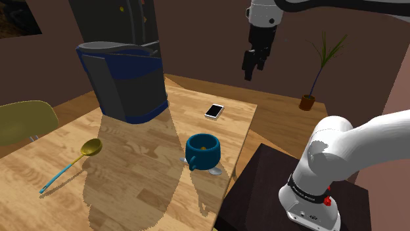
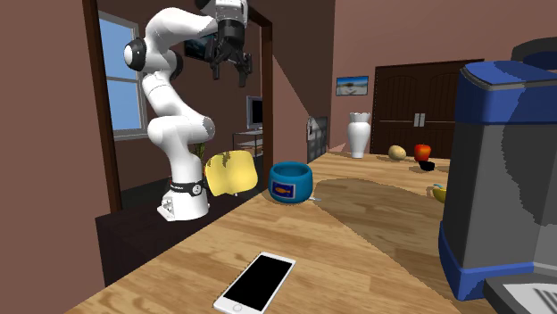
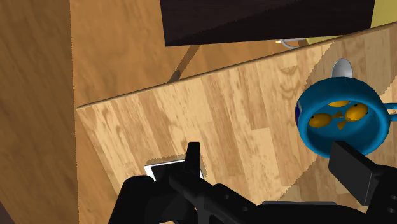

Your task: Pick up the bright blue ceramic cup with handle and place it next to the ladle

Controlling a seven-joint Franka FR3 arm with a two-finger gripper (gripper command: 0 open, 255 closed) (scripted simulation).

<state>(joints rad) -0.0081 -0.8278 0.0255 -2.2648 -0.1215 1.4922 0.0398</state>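
One blue cup stands upright on the tabletop in the shoulder view, near the edge that faces the stand. A white phone lies beyond it, and the ladle lies well apart toward that view's left. The end effector hangs high above the tabletop's far side.

From the second exterior view, the end effector has its fingers spread and holds nothing, well above the cup.

Through the wrist view, the fingers stand apart. The cup sits off to one side of the gap, its mouth showing orange marks inside.

It looks rigid, smooth and likely slippery, moderately heavy and breakable. The body seems wide, so pinching the wall at the rim, one finger inside and one outside, is probably the surest hold, followed by a gentle set-down.
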